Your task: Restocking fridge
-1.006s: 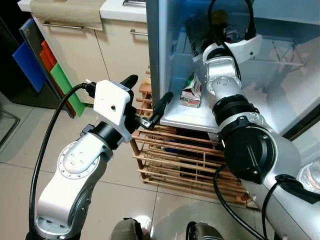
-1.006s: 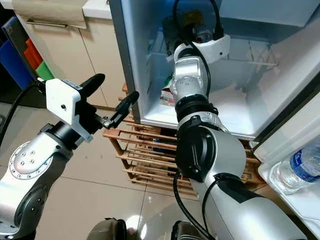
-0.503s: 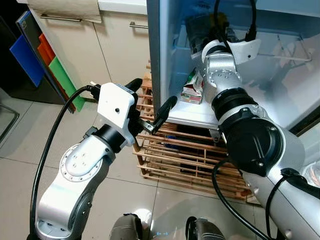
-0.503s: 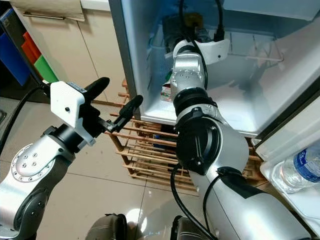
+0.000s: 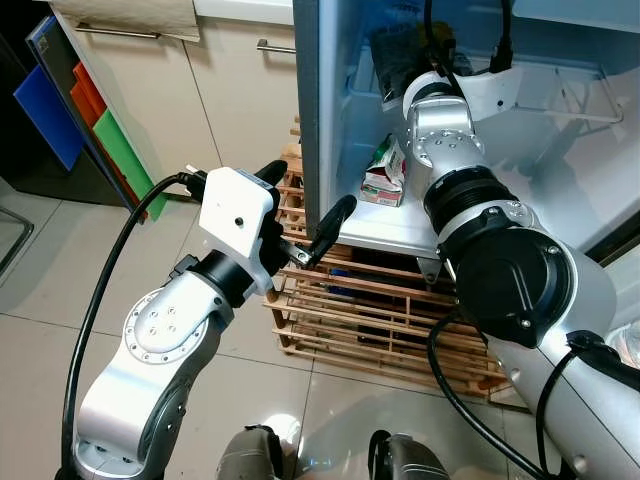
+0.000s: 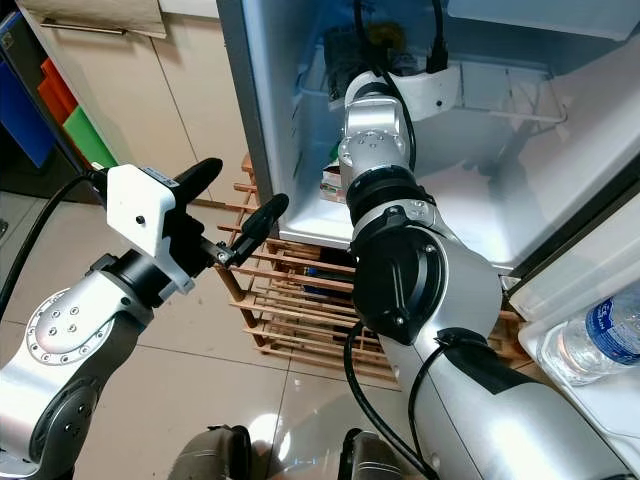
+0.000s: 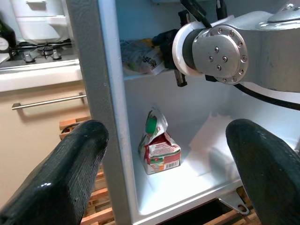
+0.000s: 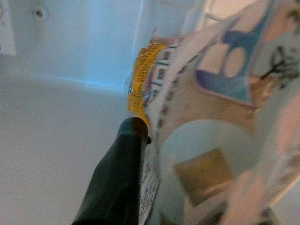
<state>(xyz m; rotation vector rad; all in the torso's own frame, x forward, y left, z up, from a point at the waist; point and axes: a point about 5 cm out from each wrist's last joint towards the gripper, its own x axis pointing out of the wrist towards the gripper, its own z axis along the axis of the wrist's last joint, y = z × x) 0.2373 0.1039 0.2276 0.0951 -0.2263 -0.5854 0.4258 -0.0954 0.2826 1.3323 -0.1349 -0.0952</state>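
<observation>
Packet (image 8: 211, 117): soft printed bag, pale with blue and brown markings, close against the right gripper (image 8: 123, 168) deep in the fridge (image 5: 320, 120) upper shelf area; one black finger lies along its side, so it appears held, though the second finger is hidden and the closure cannot be told for certain. Yellow-orange part: the packet's own printed end. Carton (image 5: 385, 172): red and white with green cap, upright on the lower shelf (image 5: 400, 235), apart from both grippers. Risk: the packet is limp (likely to sag or slip from a one-sided pinch), and could snag on the shelf edge if pushed in further; the right forearm passes near the carton and may knock it over. Right arm: stretched up and forward into the fridge, wrist bent inward. Left gripper (image 5: 305, 215): raised outside the fridge wall, over the wooden rack (image 5: 350, 310), fingers spread wide, holding nothing
</observation>
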